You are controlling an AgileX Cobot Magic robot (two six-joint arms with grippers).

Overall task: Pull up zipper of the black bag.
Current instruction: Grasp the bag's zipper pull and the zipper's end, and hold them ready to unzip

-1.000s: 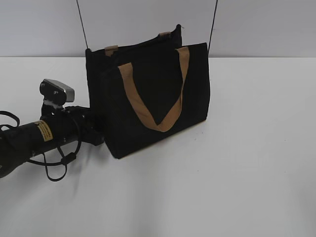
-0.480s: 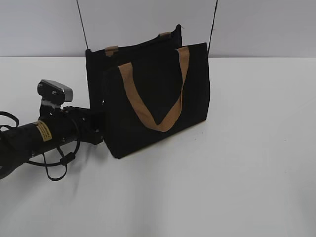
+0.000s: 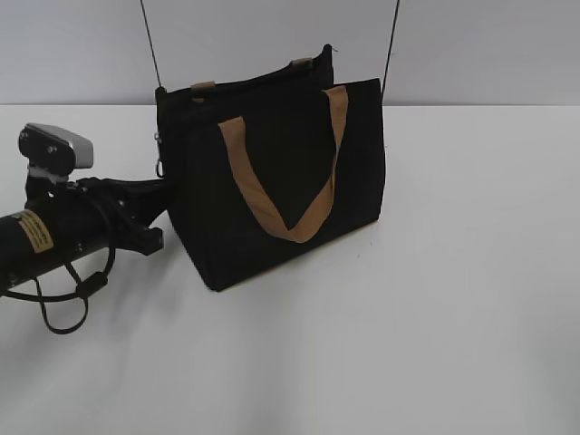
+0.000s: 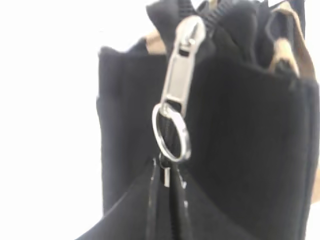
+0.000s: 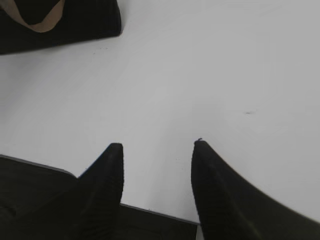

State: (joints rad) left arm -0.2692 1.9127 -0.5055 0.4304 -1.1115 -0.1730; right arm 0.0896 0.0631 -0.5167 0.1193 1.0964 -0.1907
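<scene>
The black bag (image 3: 281,172) with tan strap handles stands upright on the white table. The zipper runs along its top rim, and its silver pull tab (image 3: 159,156) hangs at the bag's left end. In the left wrist view the pull tab (image 4: 182,65) carries a ring, with a small metal end piece below the ring. My left gripper (image 4: 166,172) is shut on that end piece, close against the bag (image 4: 250,140). In the exterior view the left gripper (image 3: 161,192) sits just left of the bag. My right gripper (image 5: 157,145) is open and empty above bare table.
The white table (image 3: 435,317) extends to the right and front of the bag. Two thin black rods (image 3: 149,41) rise behind the bag against the grey wall. A corner of the bag (image 5: 75,25) shows at the top left of the right wrist view.
My left arm has drawn back to the left. The bag's left end stands nearly as it did before, and the silver pull tab has come into view there.
</scene>
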